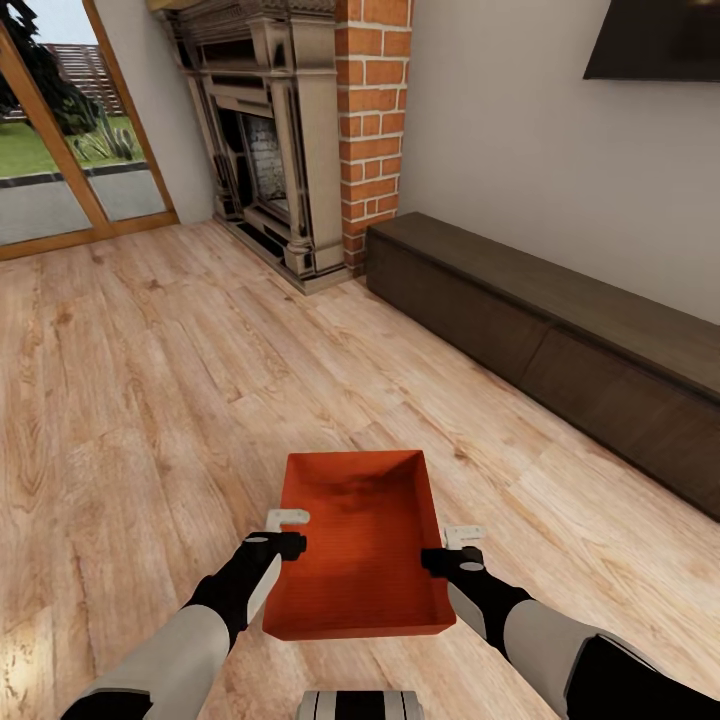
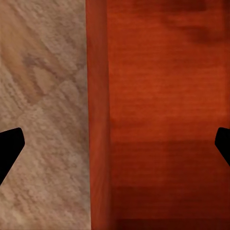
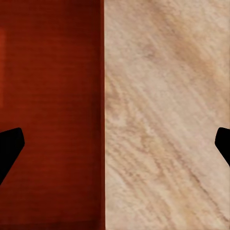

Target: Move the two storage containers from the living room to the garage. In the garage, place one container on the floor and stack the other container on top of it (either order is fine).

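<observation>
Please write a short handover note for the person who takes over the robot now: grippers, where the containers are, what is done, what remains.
Left gripper: open, astride the left wall of the storage container.
Right gripper: open, astride its right wall.
The container is over the wood plank floor of the living room, near the fireplace and the low cabinet. Whether it is lifted or resting, I cannot tell.
Done: nothing is in the garage.
Left: carry both containers there and stack them.

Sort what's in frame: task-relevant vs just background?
Job:
- orange-red rectangular lidless storage container
- left end effector, straddling its left wall
- right end effector, straddling its right wall
- light wood plank floor of the living room

Background:
- red-brick fireplace
- long dark low cabinet
- black wall TV
- wood-framed glass doors
</observation>
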